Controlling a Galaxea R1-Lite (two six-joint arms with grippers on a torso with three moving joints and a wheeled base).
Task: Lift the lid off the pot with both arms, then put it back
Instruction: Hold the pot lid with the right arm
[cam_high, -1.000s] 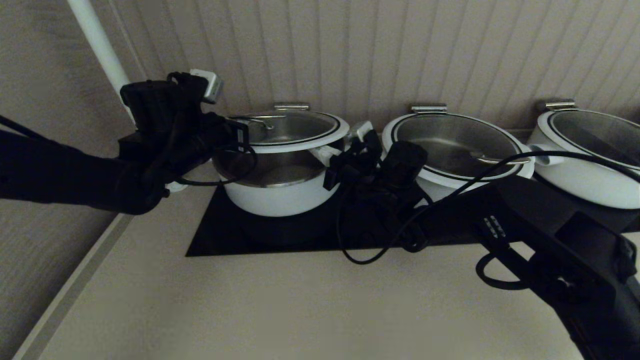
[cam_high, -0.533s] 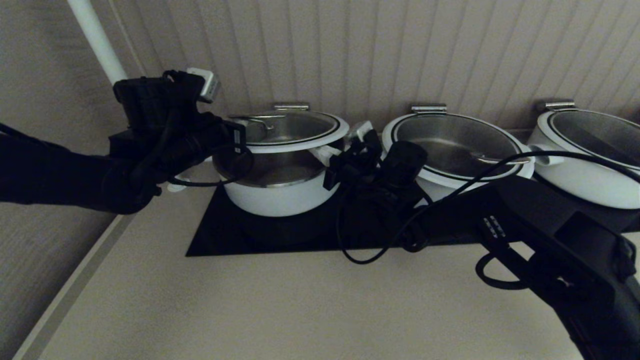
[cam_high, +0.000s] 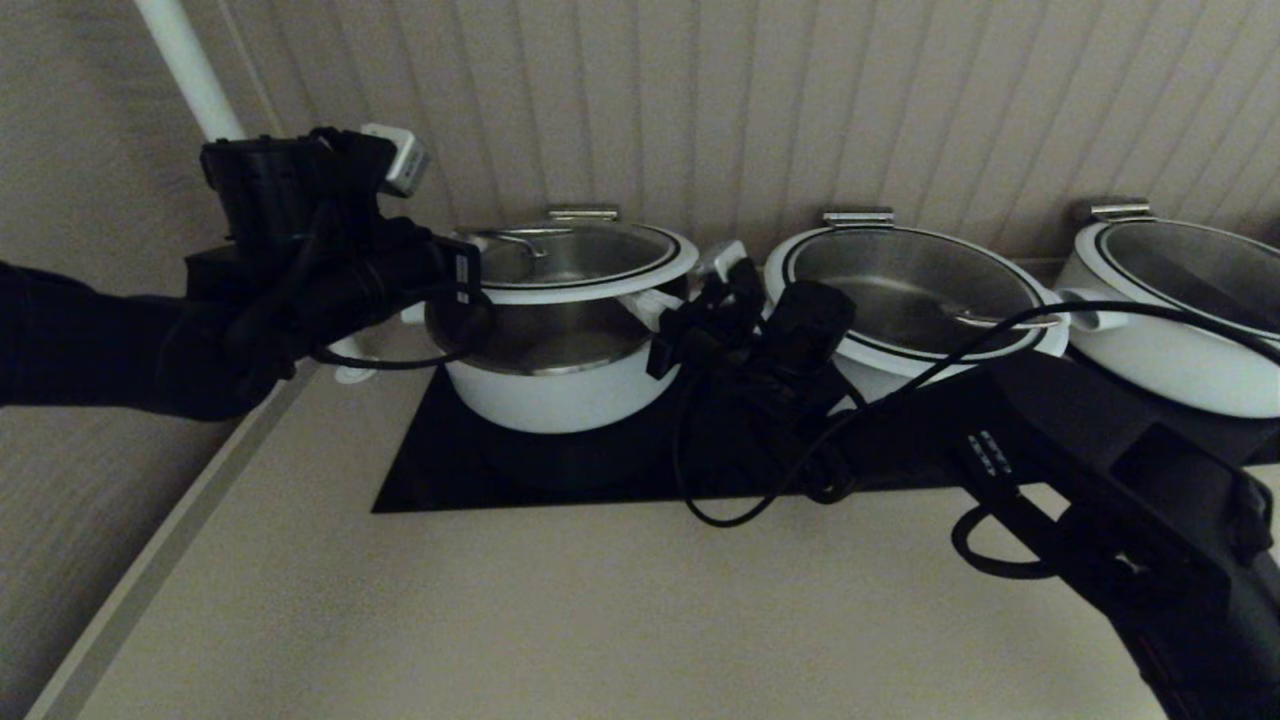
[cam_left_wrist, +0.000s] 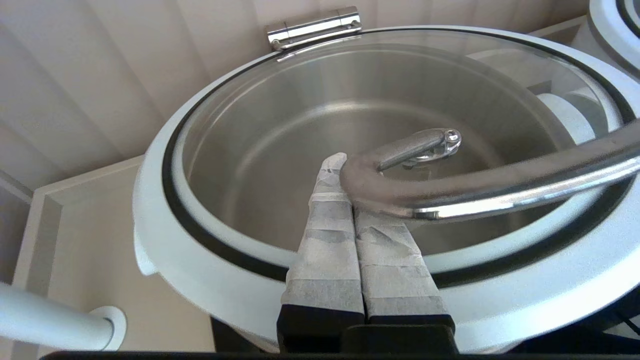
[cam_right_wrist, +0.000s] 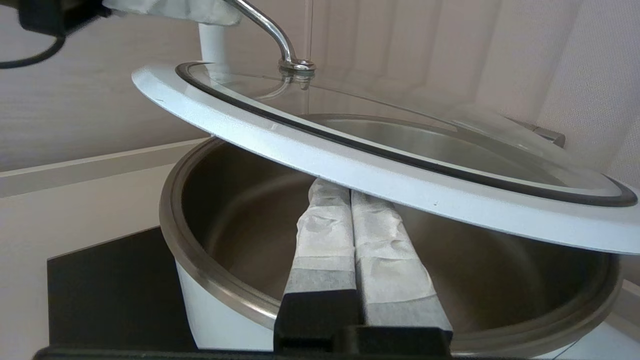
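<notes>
Lid (cam_high: 575, 262) tilted above pot (cam_high: 550, 385); left gripper (cam_left_wrist: 350, 200) closed under its handle; right gripper (cam_right_wrist: 345, 200) closed beneath rim.

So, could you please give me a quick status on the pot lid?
Left gripper shut under the wire handle. Right gripper shut, propping the lid rim from below. Lid tilted above the pot. Nothing in the way.

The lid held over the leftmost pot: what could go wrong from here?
1. The left gripper, shut, only hooks under the wire handle; nothing is clamped, so the lid might slide off.
2. The right gripper, shut, merely props the lid's white rim from below; the lid sits tilted above the pot and could slip sideways and drop onto the pot's steel rim.
</notes>
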